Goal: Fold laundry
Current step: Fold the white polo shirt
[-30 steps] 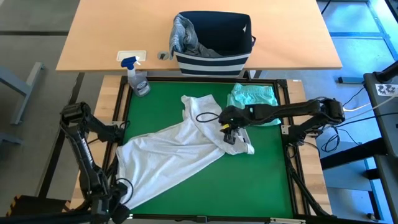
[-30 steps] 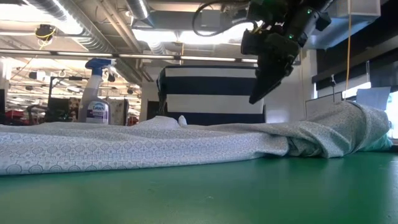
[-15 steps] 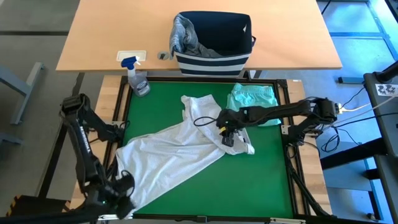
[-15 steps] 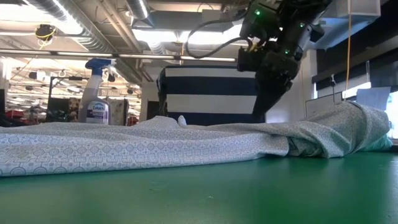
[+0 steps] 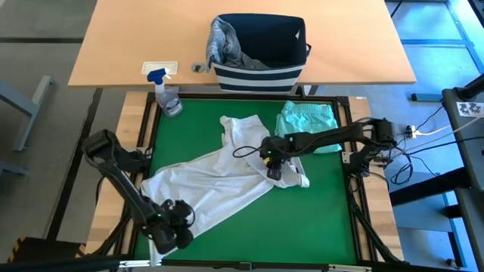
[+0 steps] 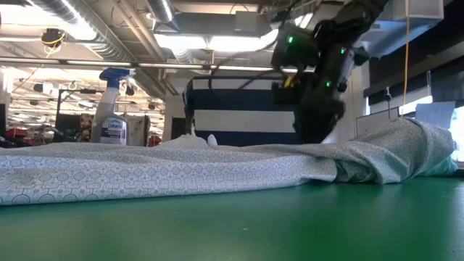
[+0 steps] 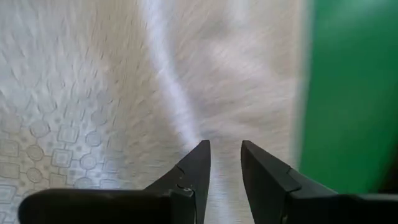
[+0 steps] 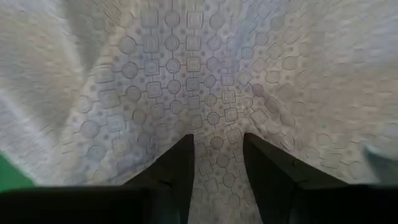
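Both end effector tips [image 5: 277, 172] over t-shirt [image 5: 204, 189].

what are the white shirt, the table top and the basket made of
White shirt: thin soft cloth, matte, printed with small circles and squares; it creases and drapes.
Table top: green, flat, matte, probably a mat or felt.
Basket: looks like fabric, navy with white stripes; exact weave unclear.

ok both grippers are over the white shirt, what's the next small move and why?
Probably lower and close both: the left gripper sits open over the white t-shirt near its edge by the green mat, and the right gripper is open above its bunched end, neither pinching fabric yet.
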